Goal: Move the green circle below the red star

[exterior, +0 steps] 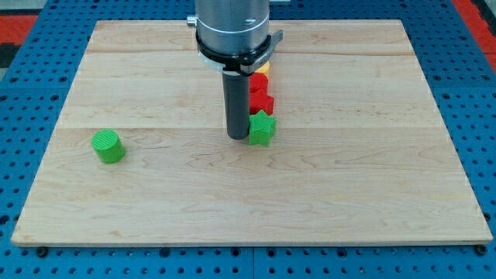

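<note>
The green circle (108, 146) is a short green cylinder at the view's left, standing alone on the wooden board (155, 201). The red star (261, 101) lies near the middle of the board, partly hidden by my rod. A green star (262, 129) sits just below it, touching it. Another red block (258, 81) and a yellow block (264, 69) show above the red star, mostly hidden by the arm. My tip (236, 137) rests on the board just left of the green star, far to the right of the green circle.
The blocks form a vertical line under the arm near the board's middle top. The board lies on a blue pegboard table (23, 116). The arm's grey flange (232, 31) hangs over the top centre.
</note>
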Controlling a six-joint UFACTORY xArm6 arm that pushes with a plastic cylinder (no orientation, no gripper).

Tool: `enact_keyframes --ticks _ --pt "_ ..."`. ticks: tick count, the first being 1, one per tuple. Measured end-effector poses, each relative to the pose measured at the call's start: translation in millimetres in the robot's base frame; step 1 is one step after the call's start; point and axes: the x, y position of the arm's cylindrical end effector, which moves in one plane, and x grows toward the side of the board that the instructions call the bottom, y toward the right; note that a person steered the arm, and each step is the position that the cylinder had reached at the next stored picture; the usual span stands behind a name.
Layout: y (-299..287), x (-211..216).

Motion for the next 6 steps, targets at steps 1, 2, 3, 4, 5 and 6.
enact_keyframes --ticks 1,2,3,4,5,6 --pt "-2.1 0.0" --pt "-17.1 1.4" --pt "-31.7 1.8" --pt "-31.7 1.8" --pt "-38.5 1.8" --pt "-82.0 5.7"
